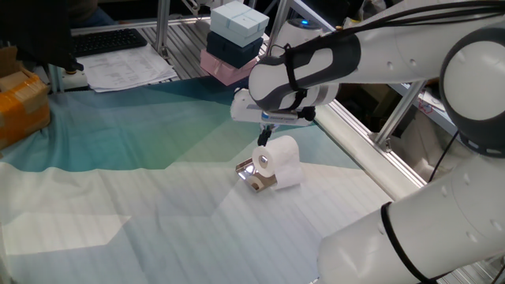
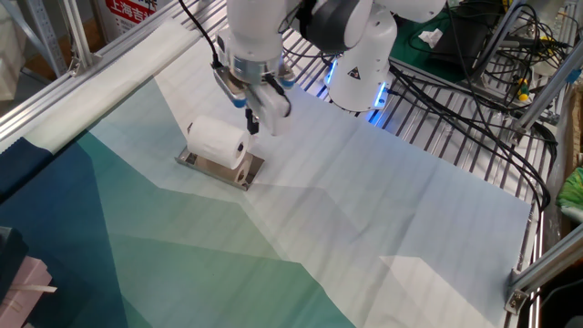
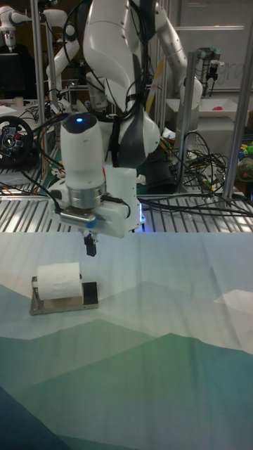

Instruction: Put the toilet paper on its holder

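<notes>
roll [image 2: 217,139]: sitting on holder [image 2: 221,168]
fingers [image 2: 254,117]: looking pinched together, grasping nothing
risk: arm swinging low, nudging roll off

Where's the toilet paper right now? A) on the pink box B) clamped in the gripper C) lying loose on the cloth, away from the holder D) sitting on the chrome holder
D: the toilet paper sits on the holder, with the gripper above it, holding nothing.
</notes>
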